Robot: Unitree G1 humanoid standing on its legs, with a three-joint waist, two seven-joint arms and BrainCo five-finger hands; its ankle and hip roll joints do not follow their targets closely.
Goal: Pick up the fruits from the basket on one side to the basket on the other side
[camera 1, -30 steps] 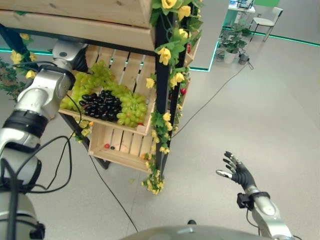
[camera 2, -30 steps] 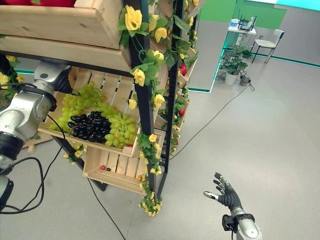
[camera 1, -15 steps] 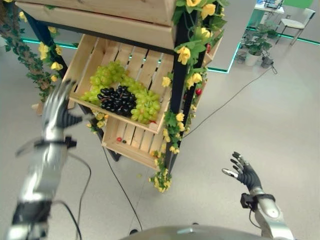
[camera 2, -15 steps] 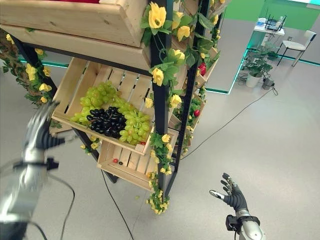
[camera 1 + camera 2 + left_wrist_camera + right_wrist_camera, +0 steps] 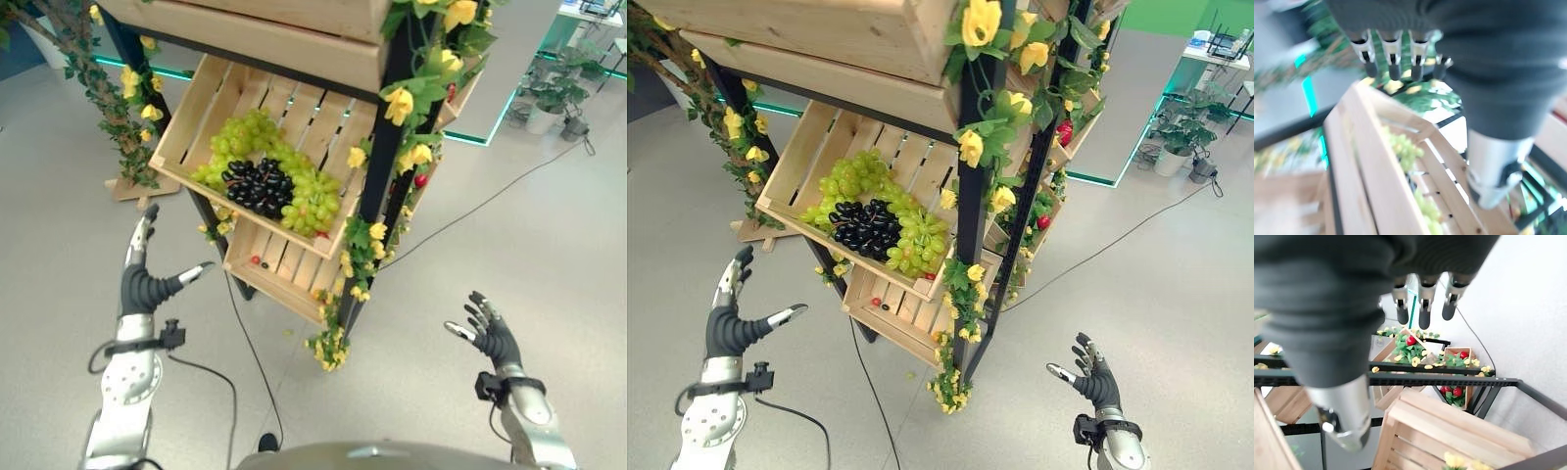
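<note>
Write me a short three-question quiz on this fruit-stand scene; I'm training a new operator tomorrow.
1. True or false: the left robot hand is holding a bunch of grapes.
2. Which grapes lie in the middle of the pile in the crate? A) green grapes B) dark grapes C) red grapes
3. Fill in: both hands hover with their fingers ____.

Key
1. False. It is open, off to the crate's side, holding nothing.
2. B. The dark grapes sit with green grapes around them.
3. Open. The right robot hand is spread over the floor, and the left is spread too.
</note>
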